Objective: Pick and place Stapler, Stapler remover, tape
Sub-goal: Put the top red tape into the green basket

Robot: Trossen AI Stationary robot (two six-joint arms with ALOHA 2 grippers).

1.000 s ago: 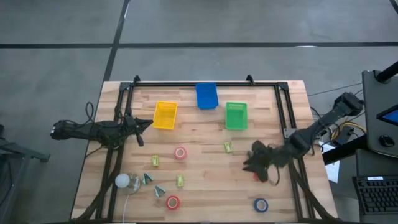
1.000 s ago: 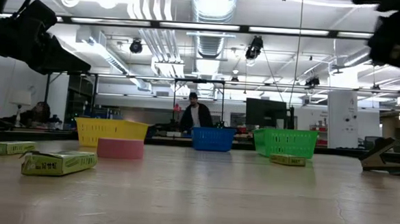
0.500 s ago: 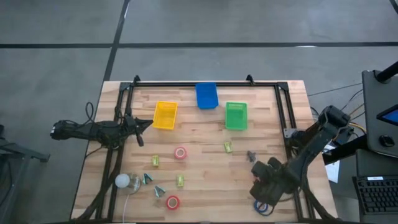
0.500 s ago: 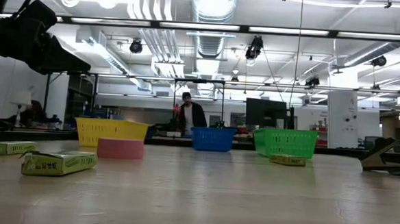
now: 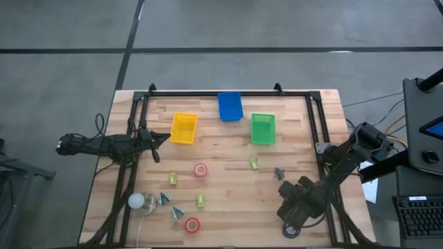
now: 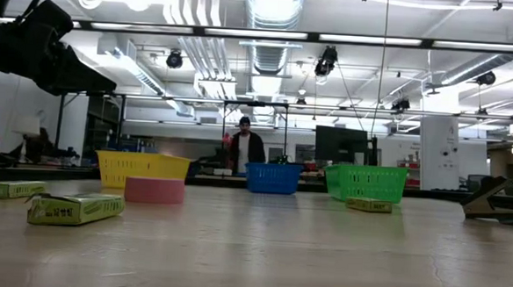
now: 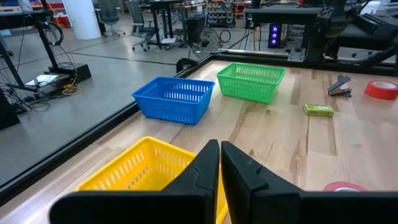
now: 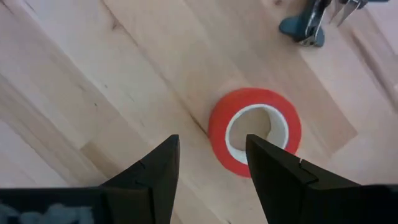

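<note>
High view first: we see the right arm reaching in from the desk's (image 5: 228, 149) right edge, bent low over the near right corner, its right pincer (image 5: 292, 216) angled down toward the wood. Through the right wrist view, that right pincer (image 8: 211, 165) has its two dark fingers (image 8: 152, 177) spread apart with nothing between them, and a red tape roll (image 8: 255, 132) lies flat just ahead of the fingertips, its pale core facing up, so it has no long axis to speak of. Beyond that roll sits a small blue-grey stapler remover (image 8: 305, 28), clear of it.

From above, the stapler (image 5: 279, 172) remover lies just beyond the right pincer, toward the green tray (image 5: 262, 128). A blue tape roll (image 5: 291, 231) peeks out directly beneath the right pincer, mostly hidden by it. Two more red rolls lie well to its left, one (image 5: 201, 170) mid-desk and one (image 5: 192, 225) near the front edge, both flat.

Our left arm stretches level across the desk's left side, and its left pincer (image 7: 219, 163) has fingers pressed together, empty, aimed over the yellow tray (image 7: 140, 174) toward the blue tray (image 7: 174, 99).
</note>
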